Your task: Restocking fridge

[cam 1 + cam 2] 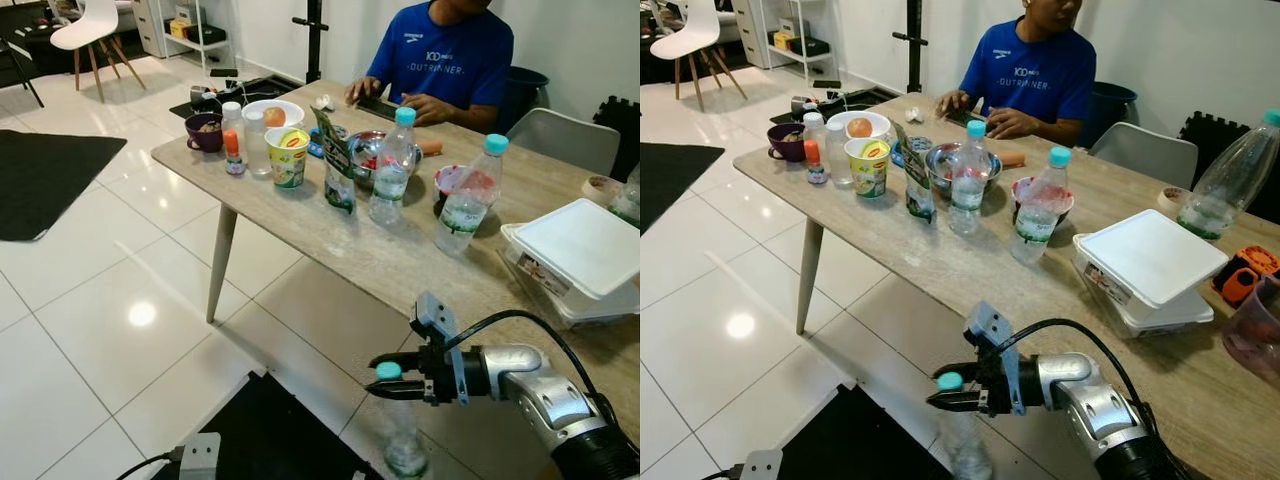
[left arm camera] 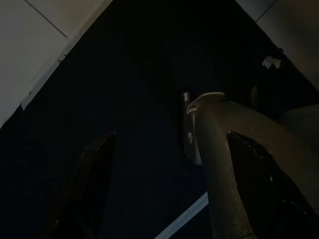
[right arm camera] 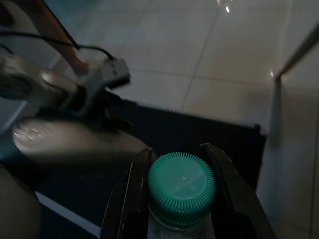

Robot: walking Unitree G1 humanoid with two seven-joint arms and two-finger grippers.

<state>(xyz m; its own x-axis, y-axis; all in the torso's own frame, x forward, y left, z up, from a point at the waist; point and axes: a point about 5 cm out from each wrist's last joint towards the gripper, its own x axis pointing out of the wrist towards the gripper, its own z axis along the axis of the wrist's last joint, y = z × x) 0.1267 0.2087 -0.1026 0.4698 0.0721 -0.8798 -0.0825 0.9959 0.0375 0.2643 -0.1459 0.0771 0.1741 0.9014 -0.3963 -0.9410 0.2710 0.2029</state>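
A clear water bottle (image 1: 402, 430) with a teal cap (image 3: 181, 183) hangs upright off the near edge of the tabletop (image 1: 400, 262), above the tiled floor (image 1: 110, 300) and a dark mat (image 1: 270, 435), with the right hand (image 1: 385, 381) clamped on its neck just under the cap. On the tabletop beyond stand three more water bottles (image 1: 392, 168), a cup (image 1: 288, 156), bowls (image 1: 270, 112) and a white box (image 1: 580, 250), with a person in a blue shirt (image 1: 445, 55) seated at the far side. The left hand (image 2: 164, 184) hangs over the dark mat with its fingers apart.
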